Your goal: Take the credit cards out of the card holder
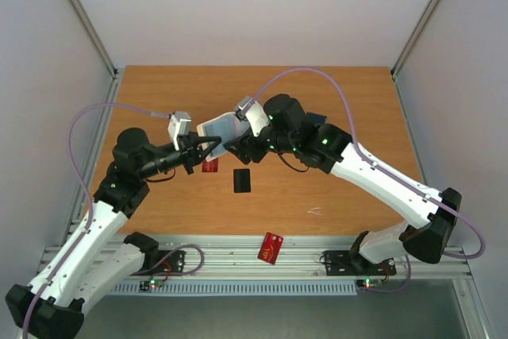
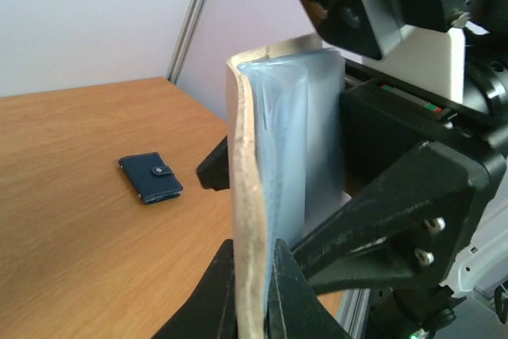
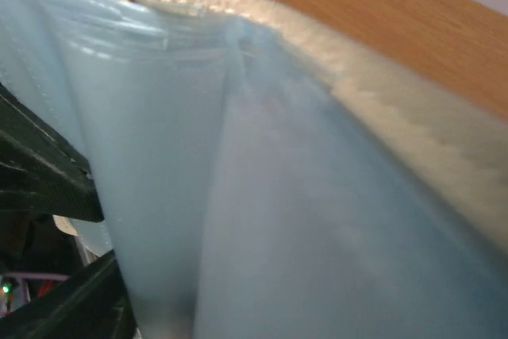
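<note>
The card holder (image 1: pixel 221 128), pale beige with grey-blue sleeves, is held upright above the table's middle. My left gripper (image 1: pixel 198 153) is shut on its left edge. My right gripper (image 1: pixel 236 148) stands open around the holder, with one dark finger (image 2: pixel 213 171) on its beige side and the other on its sleeve side. In the right wrist view the sleeves (image 3: pixel 238 196) fill the frame and hide my own fingers. A black credit card (image 1: pixel 242 180) lies flat on the table. One red card (image 1: pixel 210 166) lies under the left gripper, and another (image 1: pixel 271 248) rests at the near edge.
A small dark blue wallet (image 2: pixel 151 178) lies on the table at the back, partly behind the right arm (image 1: pixel 314 117) in the top view. The two arms nearly meet over the table's middle. A metal rail (image 1: pixel 238 263) runs along the near edge.
</note>
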